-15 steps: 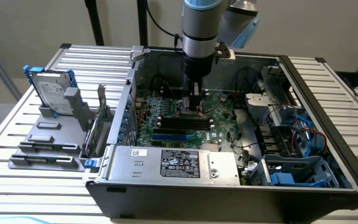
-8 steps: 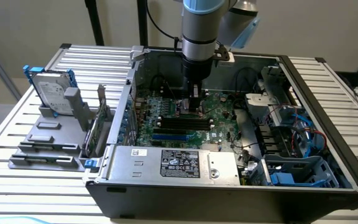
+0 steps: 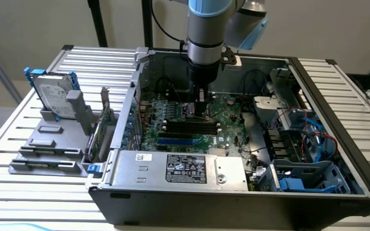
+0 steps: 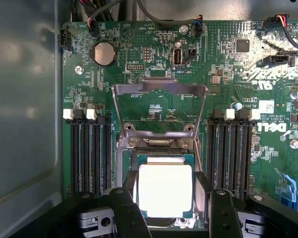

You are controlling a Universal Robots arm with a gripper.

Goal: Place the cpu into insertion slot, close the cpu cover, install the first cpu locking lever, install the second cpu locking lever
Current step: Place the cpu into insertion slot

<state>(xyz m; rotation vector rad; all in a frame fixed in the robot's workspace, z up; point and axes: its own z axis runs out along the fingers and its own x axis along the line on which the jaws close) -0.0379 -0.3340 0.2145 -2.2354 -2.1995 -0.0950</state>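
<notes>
Two fingers [image 4: 126, 213] of my gripper [image 4: 170, 192] stood spread, one on each side of the cpu [image 4: 165, 191], which lay flat straight between them. The chip sat over the slot [image 4: 159, 153], pale top up, its edges square to the socket rim as far as I could judge. Whether a pad touched its edge on either flank, and so whether the jaws were holding the chip, I could not tell.

The chip was close to square, so no long axis mattered. What mattered was that it lay dead centre in my span, with two opposite edges facing my pads.

The cover [image 4: 159, 88] was swung up and back on its hinge, beyond the far edge of the socket from my fingers. Its window was open over bare board [image 4: 238, 69], and it did not touch the chip. Memory slots [image 4: 89, 153] ran along both sides of the socket, parallel to my fingers and apart from them.

In the exterior view I hung straight down into the case [image 3: 236, 204], with the gripper [image 3: 201, 108] low over the middle of the board [image 3: 227, 108]. The levers I could not pick out with certainty.
</notes>
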